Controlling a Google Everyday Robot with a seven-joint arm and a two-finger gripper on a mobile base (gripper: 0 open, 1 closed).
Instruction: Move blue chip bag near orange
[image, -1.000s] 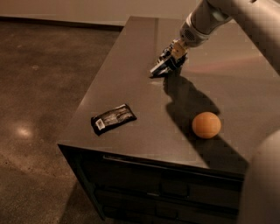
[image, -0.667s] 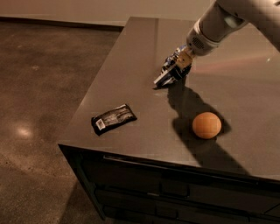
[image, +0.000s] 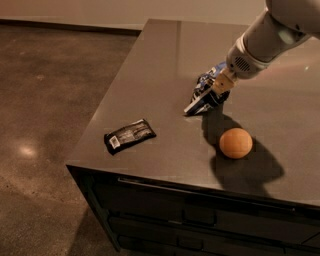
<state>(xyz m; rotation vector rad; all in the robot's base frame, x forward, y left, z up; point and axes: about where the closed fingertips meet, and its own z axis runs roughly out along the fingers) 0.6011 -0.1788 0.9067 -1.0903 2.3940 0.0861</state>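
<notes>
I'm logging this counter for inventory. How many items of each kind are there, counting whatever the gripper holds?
Snack bags: 1, the blue chip bag, clamped in the gripper over the counter
Fruit: 1, the orange
Flat packets: 1, the black packet
Total: 3

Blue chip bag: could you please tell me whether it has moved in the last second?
Yes. The tool, just beyond the orange, has carried the blue chip bag nearer that unmoved orange.

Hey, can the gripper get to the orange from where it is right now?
Probably yes. The gripper, shut on the blue chip bag, hangs just beyond the orange with only bare tabletop between them; the black packet lies well off to the side.
</notes>
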